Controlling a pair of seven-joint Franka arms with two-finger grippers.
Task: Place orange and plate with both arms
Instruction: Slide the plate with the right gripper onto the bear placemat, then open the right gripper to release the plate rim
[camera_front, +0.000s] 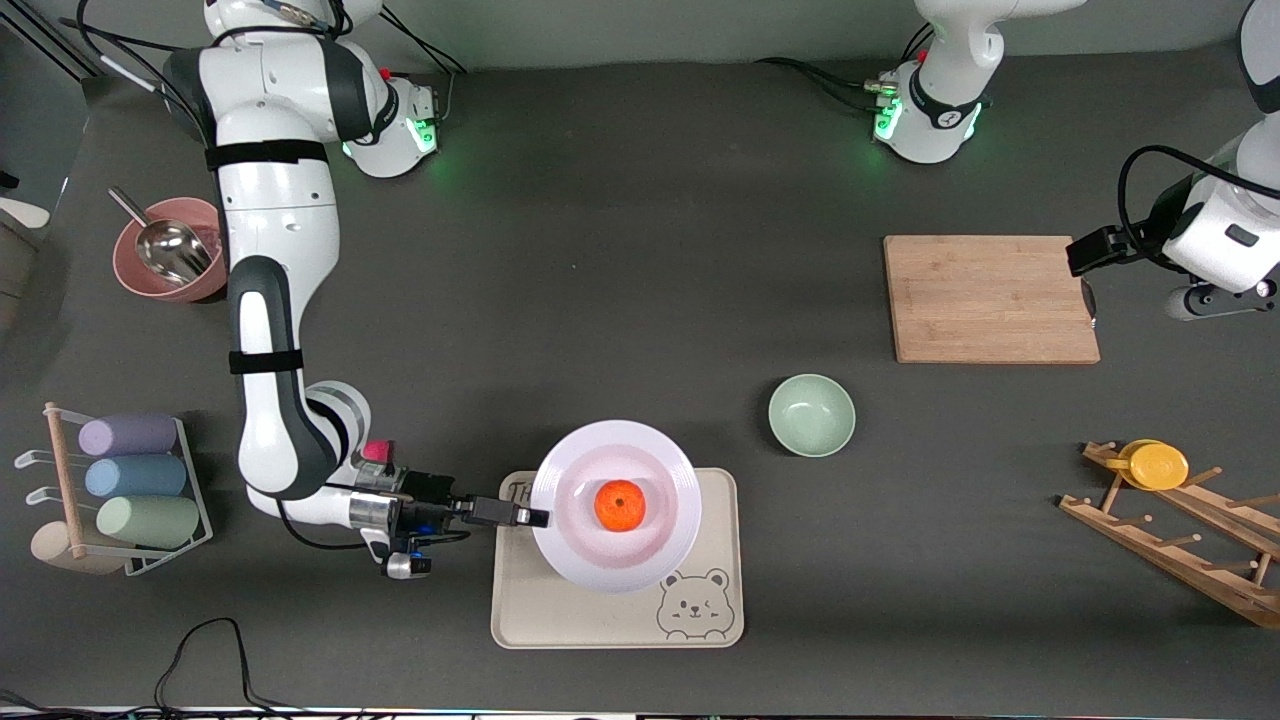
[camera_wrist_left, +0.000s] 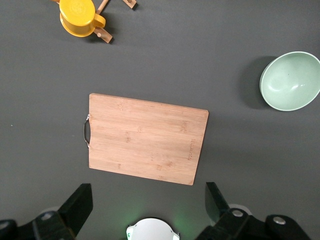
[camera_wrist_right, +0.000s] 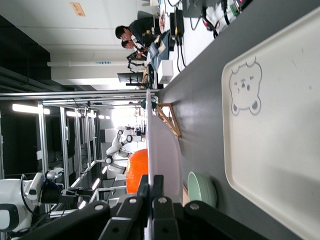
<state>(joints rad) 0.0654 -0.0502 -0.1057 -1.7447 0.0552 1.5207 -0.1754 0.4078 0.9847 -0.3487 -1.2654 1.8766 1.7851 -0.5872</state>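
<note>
While the right gripper (camera_front: 540, 517) pinched the rim of the plate (camera_front: 612, 455) over the bear tray (camera_front: 560, 610), the orange (camera_front: 619, 505) sat in the plate's middle. Spread wide and empty, the left gripper (camera_wrist_left: 147, 205) waited above the wooden cutting board (camera_wrist_left: 145, 139), open tabletop around it.

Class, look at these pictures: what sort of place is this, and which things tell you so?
Probably a robotics lab set up as a mock kitchen: two robot arms bolted to a grey table, household props like the cutting board and green bowl, and people at computer desks nearby.
</note>
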